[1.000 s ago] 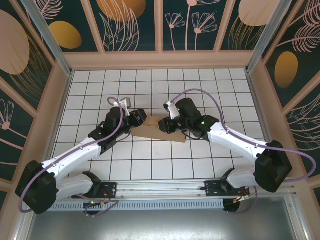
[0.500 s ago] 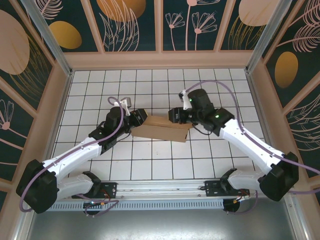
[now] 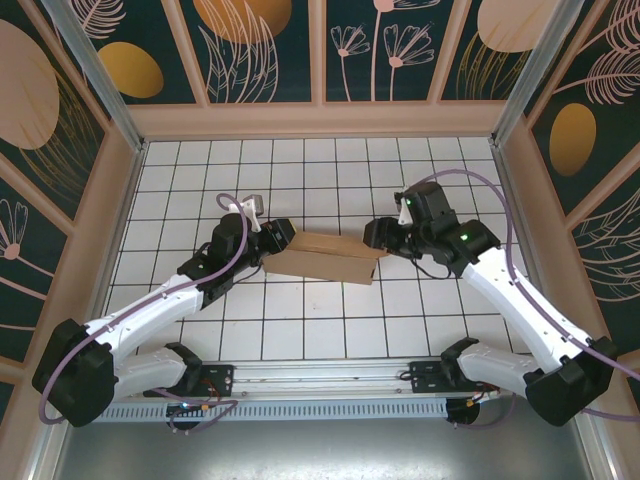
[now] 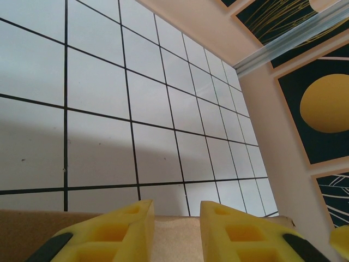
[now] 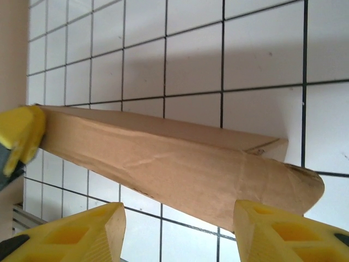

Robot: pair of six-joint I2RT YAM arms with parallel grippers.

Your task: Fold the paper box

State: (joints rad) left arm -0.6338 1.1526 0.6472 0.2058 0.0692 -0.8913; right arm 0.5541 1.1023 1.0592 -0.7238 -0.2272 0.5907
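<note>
The paper box point(image 3: 325, 258) is a long, flattened piece of brown cardboard held up above the middle of the tiled table. My left gripper point(image 3: 272, 237) is at its left end. In the left wrist view its yellow fingers point(image 4: 122, 232) are shut on the cardboard point(image 4: 175, 240), which fills the gap between them. My right gripper point(image 3: 380, 238) hovers just off the box's right end. Seen from the right wrist, that gripper point(image 5: 180, 225) stands open and the creased box point(image 5: 180, 158) runs across beyond its fingertips, apart from them. The left gripper's yellow finger point(image 5: 19, 134) shows at the box's far end.
White tiles with black grid lines point(image 3: 300, 170) cover the table. Pale wooden walls point(image 3: 320, 120) close it in at the back and both sides. A metal rail point(image 3: 330, 375) carrying both arm bases runs along the near edge.
My right gripper has opened, let go of the box and drawn back to the right, off its right end. The left arm has kept still on the left end.
</note>
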